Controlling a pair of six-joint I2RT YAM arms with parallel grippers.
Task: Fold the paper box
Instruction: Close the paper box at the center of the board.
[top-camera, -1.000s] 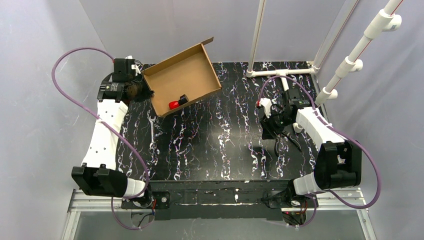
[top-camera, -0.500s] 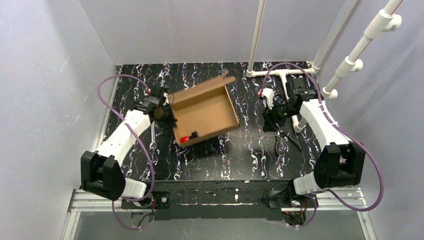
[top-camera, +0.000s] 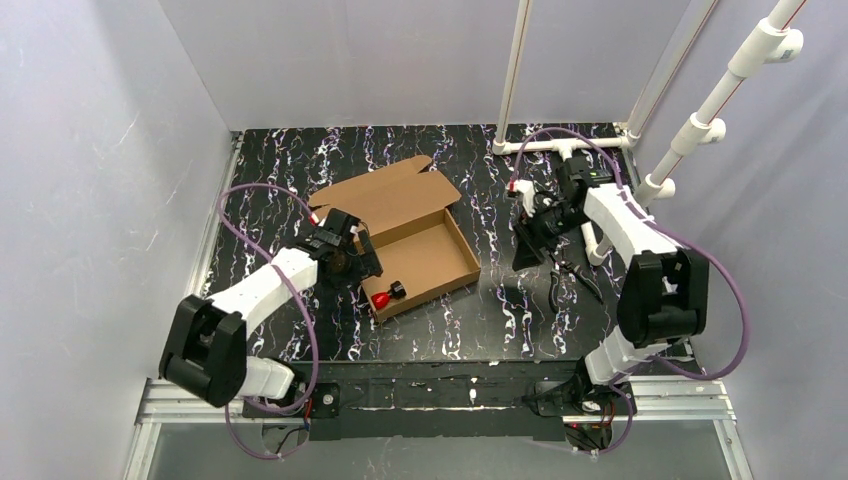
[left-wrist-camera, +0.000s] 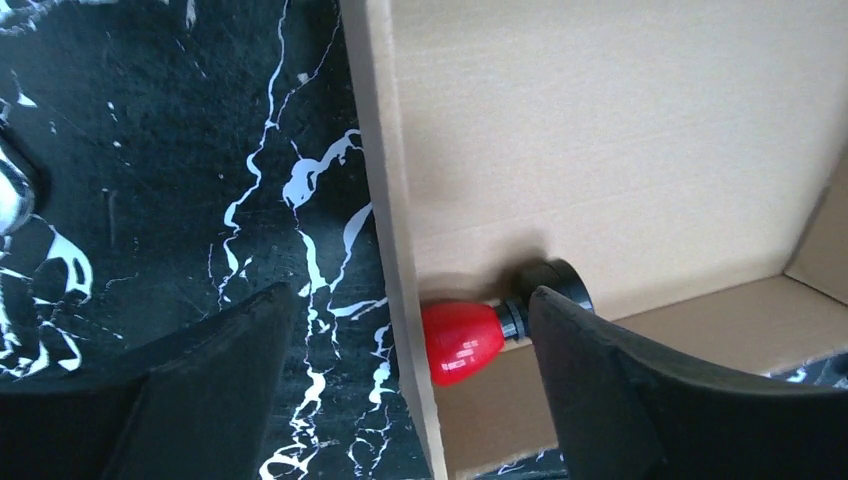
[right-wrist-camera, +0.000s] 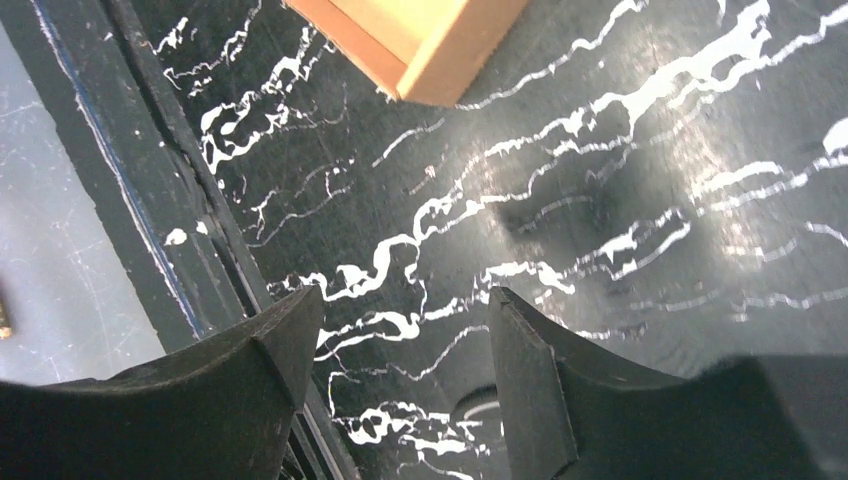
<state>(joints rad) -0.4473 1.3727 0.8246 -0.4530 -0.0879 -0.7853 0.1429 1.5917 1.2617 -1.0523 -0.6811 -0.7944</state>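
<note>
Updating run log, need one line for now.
box: on table, lid open | left gripper: open astride its wall | right gripper: open, empty

No text, label, brand, number or sign can be read in any view. The box (top-camera: 425, 250) shows plain brown cardboard without print. The left arm (top-camera: 262, 288) and right arm (top-camera: 618, 218) have white shells with no marking large enough to read. The white veins on the black worktop (top-camera: 480, 330) are a marble pattern, not characters.
</note>
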